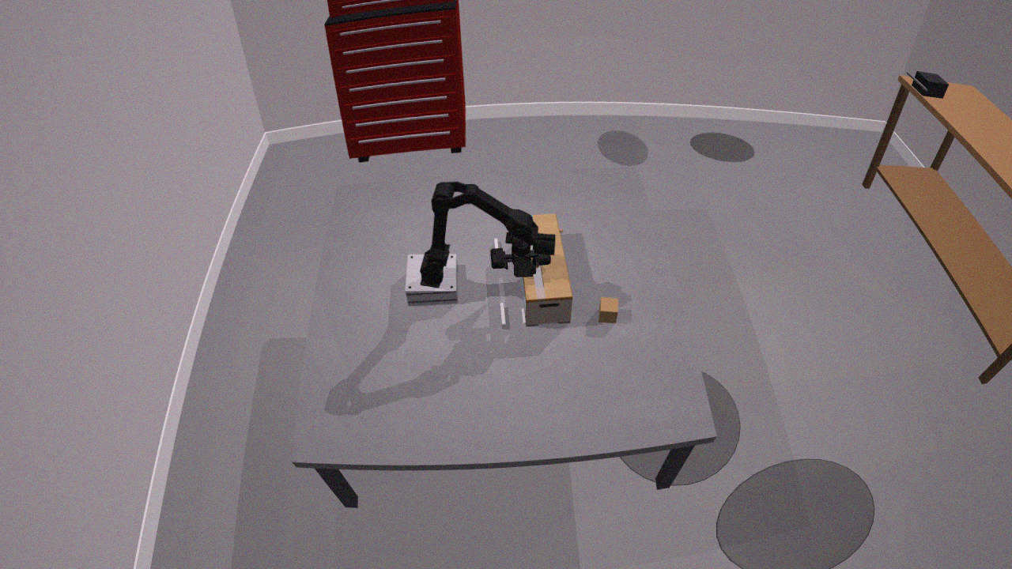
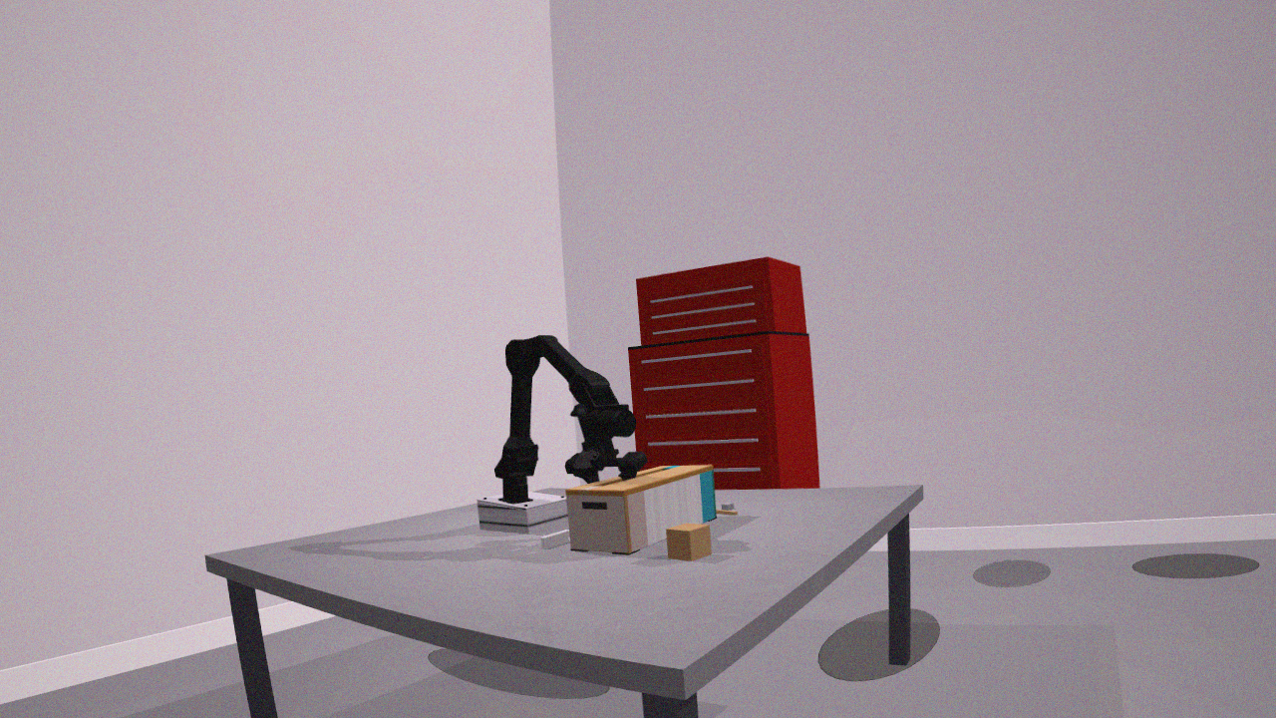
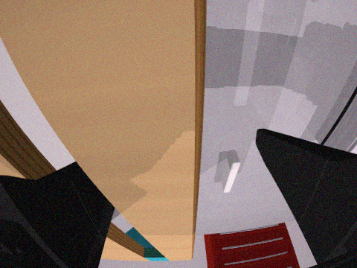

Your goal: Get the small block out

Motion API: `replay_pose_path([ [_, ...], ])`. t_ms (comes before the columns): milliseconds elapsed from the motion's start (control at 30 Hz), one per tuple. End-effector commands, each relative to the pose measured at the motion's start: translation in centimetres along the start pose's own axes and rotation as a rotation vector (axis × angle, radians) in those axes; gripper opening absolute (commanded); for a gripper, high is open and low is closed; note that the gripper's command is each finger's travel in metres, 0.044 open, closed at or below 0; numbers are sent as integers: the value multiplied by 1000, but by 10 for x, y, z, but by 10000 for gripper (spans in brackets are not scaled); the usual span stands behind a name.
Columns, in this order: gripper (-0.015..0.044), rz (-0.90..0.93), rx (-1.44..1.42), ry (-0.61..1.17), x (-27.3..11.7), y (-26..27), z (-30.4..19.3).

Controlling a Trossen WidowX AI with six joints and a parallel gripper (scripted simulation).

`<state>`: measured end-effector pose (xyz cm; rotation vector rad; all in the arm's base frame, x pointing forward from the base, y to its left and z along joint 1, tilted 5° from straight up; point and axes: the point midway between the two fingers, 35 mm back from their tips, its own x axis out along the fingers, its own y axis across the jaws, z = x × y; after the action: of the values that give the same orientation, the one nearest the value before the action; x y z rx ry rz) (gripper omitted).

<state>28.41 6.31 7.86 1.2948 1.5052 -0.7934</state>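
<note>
While the black parallel-jaw gripper (image 1: 523,256) hangs wide open, empty, over the tan wooden clear-fronted box (image 1: 548,283) | small tan cube block (image 1: 608,309) lies beside it toward table's right edge | lift clear, then descend squarely.

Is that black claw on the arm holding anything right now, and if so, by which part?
Nothing is held. The end effector hangs open above the box.
</note>
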Motion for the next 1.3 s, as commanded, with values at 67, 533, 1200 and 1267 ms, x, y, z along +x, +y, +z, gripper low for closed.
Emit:
replay_pose_path([
  [67,400,0,0,2,2,0,-6],
  [533,400,0,0,4,7,0,-19],
  [1200,400,0,0,3,6,0,-17],
  [1267,400,0,0,4,7,0,-19],
])
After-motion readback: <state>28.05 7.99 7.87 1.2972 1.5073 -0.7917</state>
